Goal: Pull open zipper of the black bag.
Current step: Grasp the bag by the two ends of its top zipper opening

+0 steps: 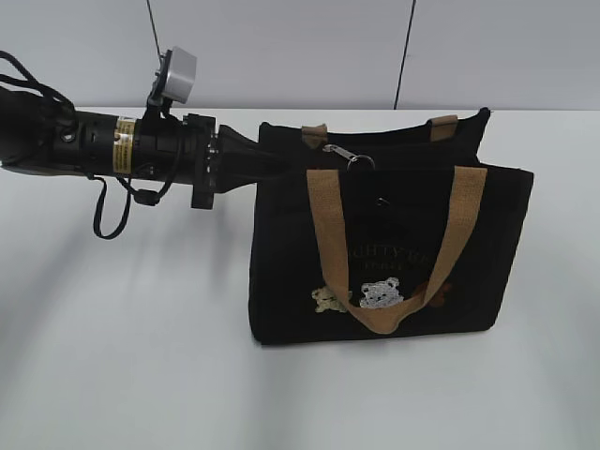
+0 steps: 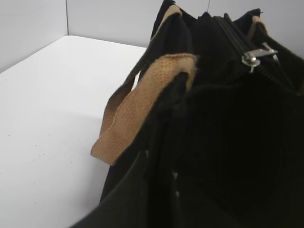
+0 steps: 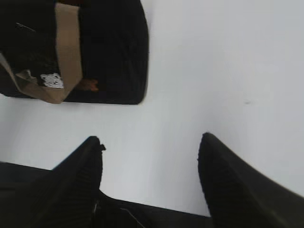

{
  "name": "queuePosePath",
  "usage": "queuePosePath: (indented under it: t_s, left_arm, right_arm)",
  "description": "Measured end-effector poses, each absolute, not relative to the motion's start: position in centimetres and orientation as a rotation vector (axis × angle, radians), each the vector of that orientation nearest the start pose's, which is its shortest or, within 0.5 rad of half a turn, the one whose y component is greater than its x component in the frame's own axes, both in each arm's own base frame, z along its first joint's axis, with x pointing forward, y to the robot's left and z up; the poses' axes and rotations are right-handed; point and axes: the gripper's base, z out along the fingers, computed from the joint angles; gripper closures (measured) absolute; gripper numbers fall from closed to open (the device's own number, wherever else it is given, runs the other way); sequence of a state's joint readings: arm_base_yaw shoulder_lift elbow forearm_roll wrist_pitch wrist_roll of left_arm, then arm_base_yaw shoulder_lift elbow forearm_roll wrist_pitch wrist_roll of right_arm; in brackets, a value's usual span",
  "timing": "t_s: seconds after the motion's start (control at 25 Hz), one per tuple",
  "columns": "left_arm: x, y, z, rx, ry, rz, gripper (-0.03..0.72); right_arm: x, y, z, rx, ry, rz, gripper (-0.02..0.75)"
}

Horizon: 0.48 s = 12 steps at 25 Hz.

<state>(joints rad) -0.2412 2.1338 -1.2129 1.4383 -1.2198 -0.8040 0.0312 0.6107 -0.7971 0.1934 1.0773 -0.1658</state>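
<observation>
Black fabric fills most of the scene: on the left of the exterior view the left arm reaches in level over the white table (image 1: pixel 112 356), and its left gripper (image 1: pixel 267 161) sits pressed together at the upper left corner of the black bag (image 1: pixel 412 253), apparently pinching the fabric there, though the fingertips merge with the dark cloth. The bag stands upright near the middle of the table, its front showing a tan handle (image 1: pixel 328 234) hanging down in a loop, pale bear patches (image 1: pixel 380 297) and faint lettering. Along the top edge runs the zipper (image 2: pixel 251 56), its silvery metal pull lying near the left end of the opening, close to the left gripper but apart from it. Further right, the right gripper (image 3: pixel 149 156) hangs above bare table with its two dark fingers (image 3: pixel 85 161) spread wide and nothing between them, the bag well apart from it.
</observation>
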Motion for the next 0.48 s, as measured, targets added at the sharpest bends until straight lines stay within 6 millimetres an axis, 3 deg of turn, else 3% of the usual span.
queuePosePath:
  t_s: [0.28, 0.48]
  left_arm:
    - [36.6, -17.7, 15.5, 1.227, 1.428, -1.103, 0.666]
    - [36.6, -17.7, 15.5, 1.228, 1.428, -1.103, 0.667]
  right_arm:
    - [17.5, 3.5, 35.3, -0.377, 2.485, 0.26, 0.257]
    - [22.4, 7.6, 35.1, -0.57, 2.489, 0.324, 0.257]
